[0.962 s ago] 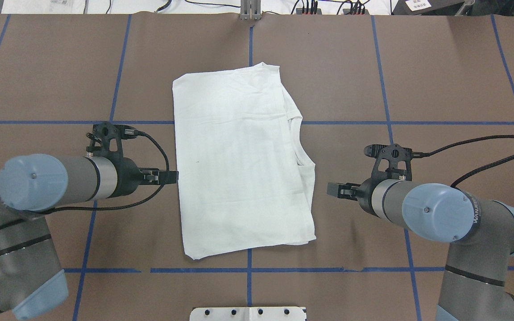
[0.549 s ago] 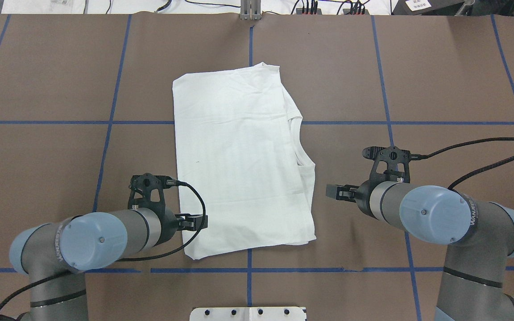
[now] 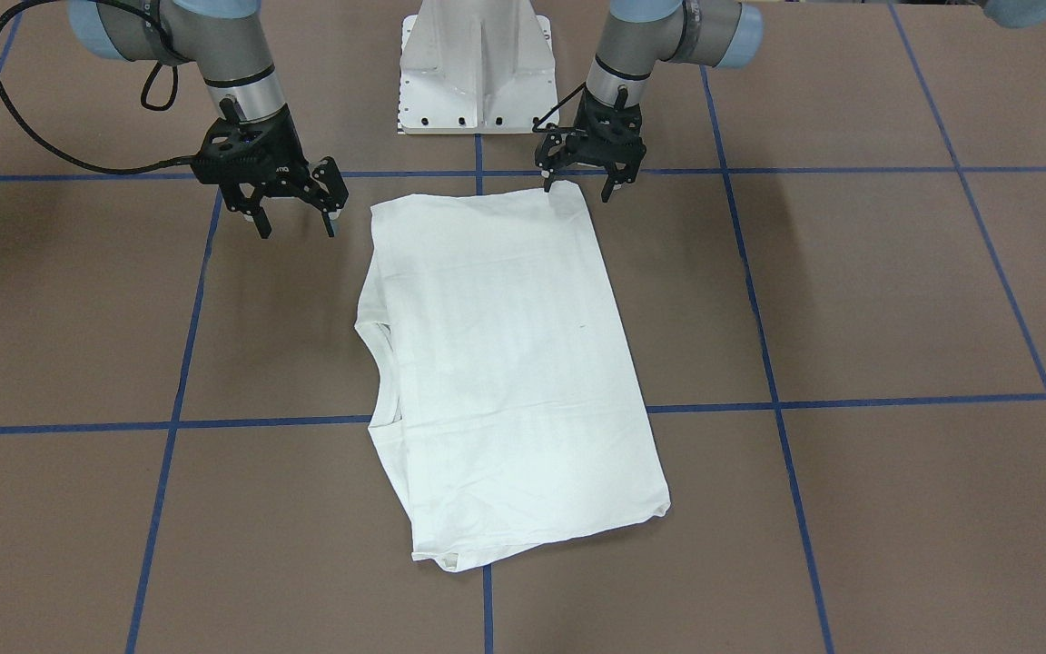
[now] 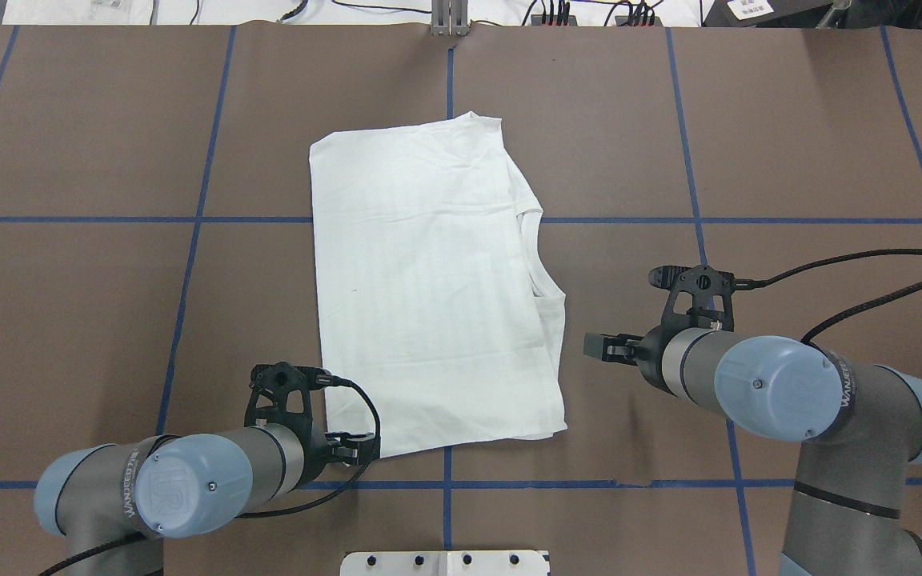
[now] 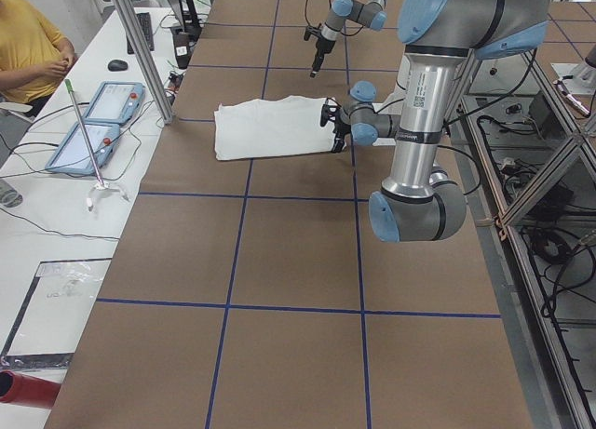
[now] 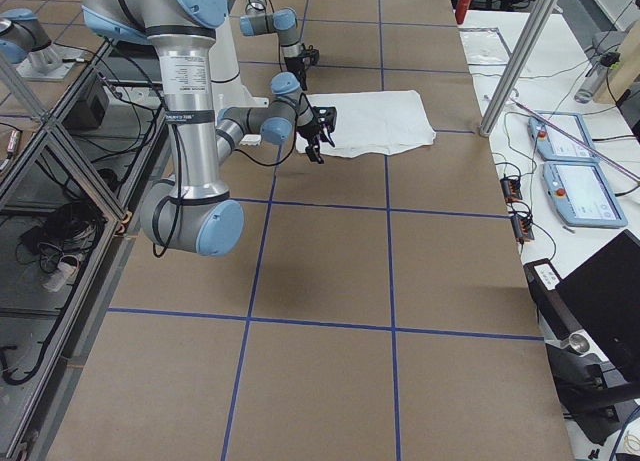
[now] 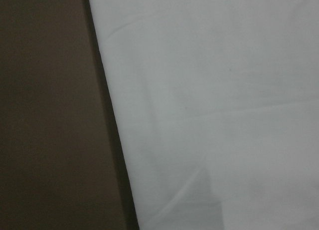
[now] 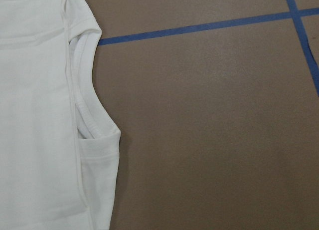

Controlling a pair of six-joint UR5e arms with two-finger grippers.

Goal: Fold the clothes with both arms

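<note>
Pre-grasp for next fold. L gripper (image 3: pixel 579 186) spread over near-left corner of shirt (image 4: pixel 429 296), contact unclear. R gripper (image 3: pixel 296 227) spread too, off right edge. Next: pinch near corners.

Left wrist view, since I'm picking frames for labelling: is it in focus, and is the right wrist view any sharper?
Left wrist view: soft and dim, the shirt a faintly creased pale sheet, a dark shadow band along its edge against the table. Right wrist view: sharp and evenly lit, collar seams and the blue tape line crisp.
</note>
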